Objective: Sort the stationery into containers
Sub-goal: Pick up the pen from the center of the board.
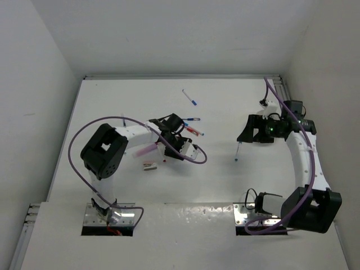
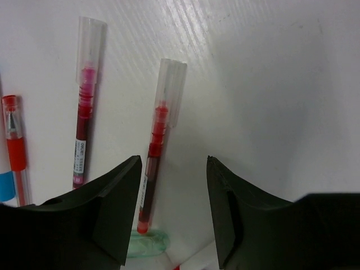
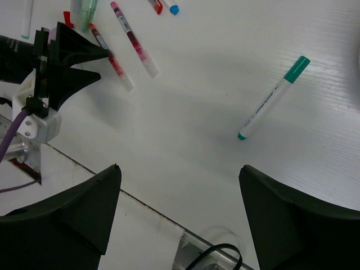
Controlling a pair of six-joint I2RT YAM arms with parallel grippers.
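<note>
Tabletop (image 2: pixel 270 84), left end effector (image 2: pixel 173 163) half-open astride pen (image 2: pixel 157 129)

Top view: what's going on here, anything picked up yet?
Nothing is held yet. The left gripper is low over the table, its open jaws either side of a red pen with a clear cap, not clamped on it. The right gripper hangs open above the table, and a teal-capped pen lies loose beyond it. A container shows only partly, at the right wrist view's right edge.
</note>
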